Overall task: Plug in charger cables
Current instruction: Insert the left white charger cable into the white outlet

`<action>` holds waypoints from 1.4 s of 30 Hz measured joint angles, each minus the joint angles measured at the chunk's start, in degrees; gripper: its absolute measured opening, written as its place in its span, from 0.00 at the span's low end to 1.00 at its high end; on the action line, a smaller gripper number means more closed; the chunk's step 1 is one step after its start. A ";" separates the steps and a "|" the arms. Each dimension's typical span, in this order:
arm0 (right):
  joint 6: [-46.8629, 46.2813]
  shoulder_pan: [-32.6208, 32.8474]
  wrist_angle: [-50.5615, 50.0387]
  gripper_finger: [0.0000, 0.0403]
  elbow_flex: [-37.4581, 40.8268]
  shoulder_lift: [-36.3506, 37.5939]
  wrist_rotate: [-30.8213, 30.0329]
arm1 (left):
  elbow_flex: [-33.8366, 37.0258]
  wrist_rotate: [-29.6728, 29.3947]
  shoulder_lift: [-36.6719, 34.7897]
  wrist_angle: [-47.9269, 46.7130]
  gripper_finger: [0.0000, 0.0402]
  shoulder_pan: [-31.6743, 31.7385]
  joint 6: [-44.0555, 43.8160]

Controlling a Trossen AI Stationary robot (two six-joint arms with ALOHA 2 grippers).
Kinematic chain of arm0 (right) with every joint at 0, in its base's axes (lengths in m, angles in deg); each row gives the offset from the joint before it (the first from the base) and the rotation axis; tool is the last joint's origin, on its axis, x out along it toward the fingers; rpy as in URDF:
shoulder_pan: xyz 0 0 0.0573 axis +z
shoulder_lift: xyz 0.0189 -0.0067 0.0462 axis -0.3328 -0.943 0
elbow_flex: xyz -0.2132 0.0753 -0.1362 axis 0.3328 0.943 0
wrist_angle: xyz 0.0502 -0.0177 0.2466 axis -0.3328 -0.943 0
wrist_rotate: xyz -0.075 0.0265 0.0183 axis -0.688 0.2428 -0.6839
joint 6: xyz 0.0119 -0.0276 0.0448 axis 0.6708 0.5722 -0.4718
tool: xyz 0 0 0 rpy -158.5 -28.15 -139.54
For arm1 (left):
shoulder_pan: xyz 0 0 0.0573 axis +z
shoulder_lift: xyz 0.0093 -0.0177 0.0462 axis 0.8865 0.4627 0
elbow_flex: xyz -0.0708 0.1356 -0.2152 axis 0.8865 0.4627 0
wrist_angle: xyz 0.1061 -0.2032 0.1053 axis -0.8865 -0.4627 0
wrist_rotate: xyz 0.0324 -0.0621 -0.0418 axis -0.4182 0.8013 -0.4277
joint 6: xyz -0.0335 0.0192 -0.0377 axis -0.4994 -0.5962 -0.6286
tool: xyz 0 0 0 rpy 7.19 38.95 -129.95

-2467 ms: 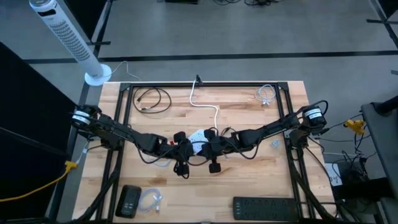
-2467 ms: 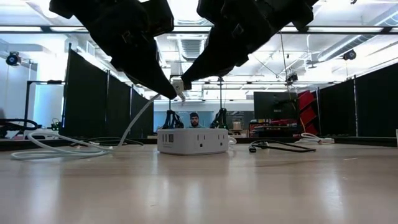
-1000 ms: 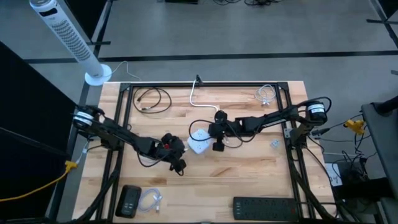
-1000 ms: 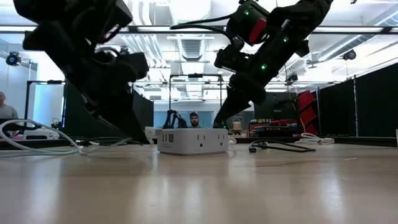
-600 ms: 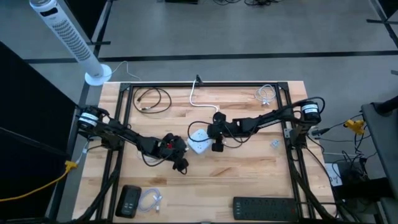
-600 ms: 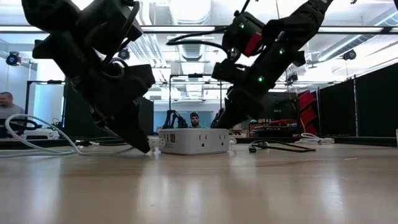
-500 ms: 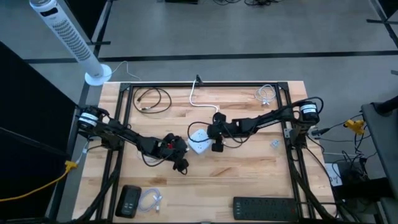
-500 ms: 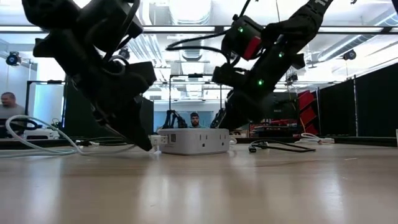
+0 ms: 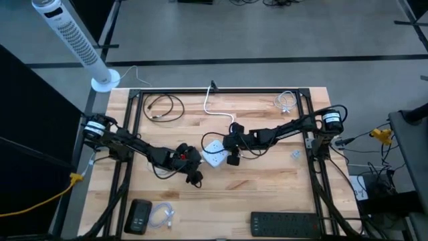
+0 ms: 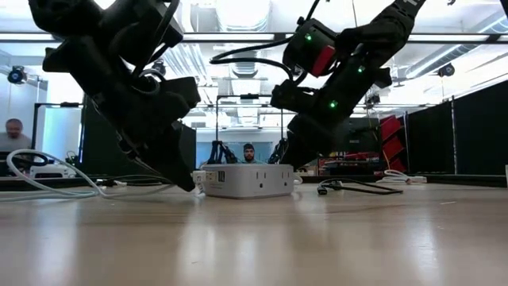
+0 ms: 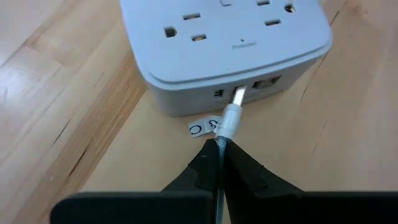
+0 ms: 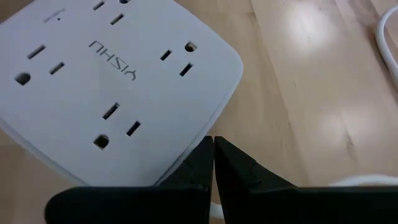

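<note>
The white socket cube (image 9: 214,153) lies flat mid-table. My left gripper (image 9: 198,167) stands at its near-left side, shut on a charger cable with a white plug (image 11: 227,118). The plug's metal tip (image 11: 239,94) is at a port in the cube's side wall (image 11: 186,102); how far in, I cannot tell. My right gripper (image 9: 228,148) is shut at the cube's right side. In the low view the cube (image 10: 246,180) sits between the left gripper (image 10: 193,181) and the right gripper (image 10: 287,162). My left gripper pinches the cable (image 11: 219,147) just behind the white plug, between its two fingertips (image 11: 202,171). The fingers slant down from the table's near-left side and lie along the cable. The plug juts out past them, just above the table, pointing at the cube's side. My right gripper has its shut fingertips (image 12: 205,152) at the rounded edge of the cube's top (image 12: 217,99), slanting down from the table's right side. Whether they touch the cube or stand just off it, I cannot tell.
The cube's thick white cord (image 9: 215,114) runs to the far edge. A black cable coil (image 9: 164,106) lies far left, a white one (image 9: 286,102) far right. A black box (image 9: 139,215) with a pale cable sits near left, a black power strip (image 9: 287,224) near right.
My left gripper has edged toward the cube with the cable, and the white plug now stands at the cube's side wall. My right gripper has sunk toward the cube's right side and stays shut.
</note>
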 joint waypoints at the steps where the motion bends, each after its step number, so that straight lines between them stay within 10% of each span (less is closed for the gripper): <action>1: -0.55 0.08 0.00 0.00 0.00 0.00 0.03 | 0.00 0.00 0.00 0.00 0.00 0.00 -0.01; 16: -11.35 0.83 -0.55 0.00 -0.09 0.00 -3.44 | 0.00 -1.50 -0.04 3.34 0.00 0.00 -1.08; 42: -2.63 4.83 -23.70 0.00 -9.67 0.22 -2.18 | 0.02 -4.72 0.09 1.65 0.00 5.36 1.98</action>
